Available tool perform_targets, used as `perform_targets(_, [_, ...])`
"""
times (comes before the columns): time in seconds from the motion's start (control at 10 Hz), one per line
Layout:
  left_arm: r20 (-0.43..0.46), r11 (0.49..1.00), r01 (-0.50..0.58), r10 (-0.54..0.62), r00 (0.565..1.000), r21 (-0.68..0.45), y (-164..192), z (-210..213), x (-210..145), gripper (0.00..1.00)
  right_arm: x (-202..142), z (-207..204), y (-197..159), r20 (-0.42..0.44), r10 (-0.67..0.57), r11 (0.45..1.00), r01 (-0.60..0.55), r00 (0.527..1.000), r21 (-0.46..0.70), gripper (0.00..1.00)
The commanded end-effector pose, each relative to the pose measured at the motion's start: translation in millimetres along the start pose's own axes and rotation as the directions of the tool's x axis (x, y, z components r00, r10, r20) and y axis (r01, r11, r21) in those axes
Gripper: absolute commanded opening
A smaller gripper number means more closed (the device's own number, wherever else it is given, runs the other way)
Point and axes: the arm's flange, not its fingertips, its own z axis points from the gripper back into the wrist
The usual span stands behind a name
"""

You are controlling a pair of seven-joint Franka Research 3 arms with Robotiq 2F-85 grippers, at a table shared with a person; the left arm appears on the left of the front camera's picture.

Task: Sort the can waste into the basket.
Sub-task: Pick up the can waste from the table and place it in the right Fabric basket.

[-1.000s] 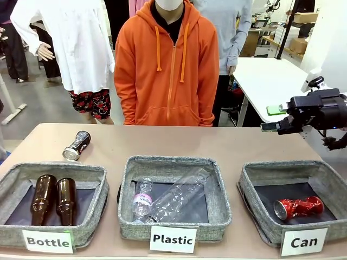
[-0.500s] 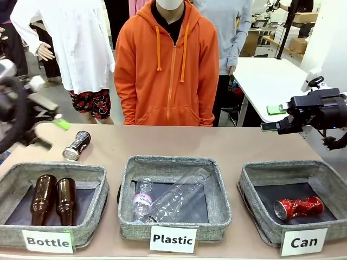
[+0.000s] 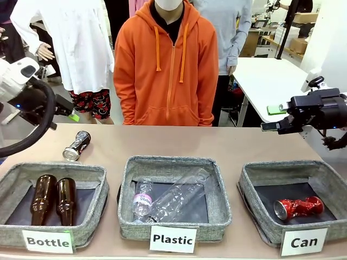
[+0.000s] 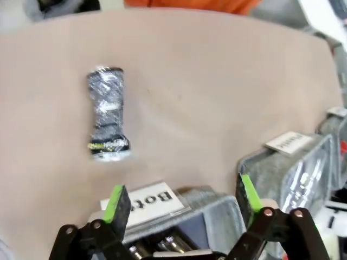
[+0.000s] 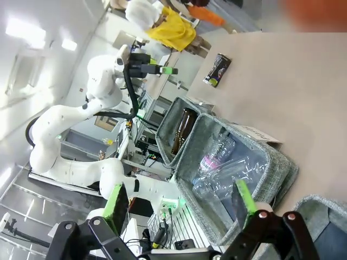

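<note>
My left gripper [image 4: 179, 201] hangs with jaws wide and empty above the dark can [image 4: 108, 115], which lies on its side on bare table at the upper left of my wrist view. My right gripper [image 3: 273, 118] waits spread and empty at the right of the front frame. The red can [image 3: 297, 207] lies in the Can basket [image 3: 255, 179], lower right. The dark can looks light, thin-walled and slick; I judge a grip across its narrowed middle safest.

A tan table [image 3: 217, 143] holds three grey baskets along the lower frame: Bottle [image 3: 51, 203], Plastic [image 3: 173, 196], Can [image 3: 295, 200]. A dark can [image 3: 76, 145] lies upper left.
</note>
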Motion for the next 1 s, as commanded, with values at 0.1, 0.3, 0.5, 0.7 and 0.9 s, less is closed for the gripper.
perform_targets(0.1, [0.0, 1.0, 0.0, 0.0, 1.0, 0.0, 0, 0, 0, 1.0, 2, 4, 1, -0.012, 0.002, 1.0, -0.002, 1.0, 0.005, 1.0])
perform_targets(0.3, [-0.041, 0.991, -0.062, 0.067, 0.997, 0.118, -1, -34, 29, 1.0, 2, 4, 1, -0.012, 0.002, 1.0, -0.002, 1.0, 0.005, 1.0])
perform_targets(0.5, [-0.167, 0.977, -0.086, 0.12, 0.979, 0.197, 8, -82, 52, 1.0, 2, 4, 1, -0.012, 0.002, 1.0, -0.002, 1.0, 0.005, 1.0])
perform_targets(0.7, [-0.114, 0.944, -0.131, 0.173, 0.978, 0.304, 22, -108, 64, 1.0, 2, 4, 1, -0.012, 0.002, 1.0, -0.002, 1.0, 0.005, 1.0])
perform_targets(0.9, [-0.139, 0.935, -0.063, 0.118, 0.983, 0.35, 30, -132, 65, 1.0, 2, 4, 1, -0.012, 0.002, 1.0, -0.002, 1.0, 0.005, 1.0])
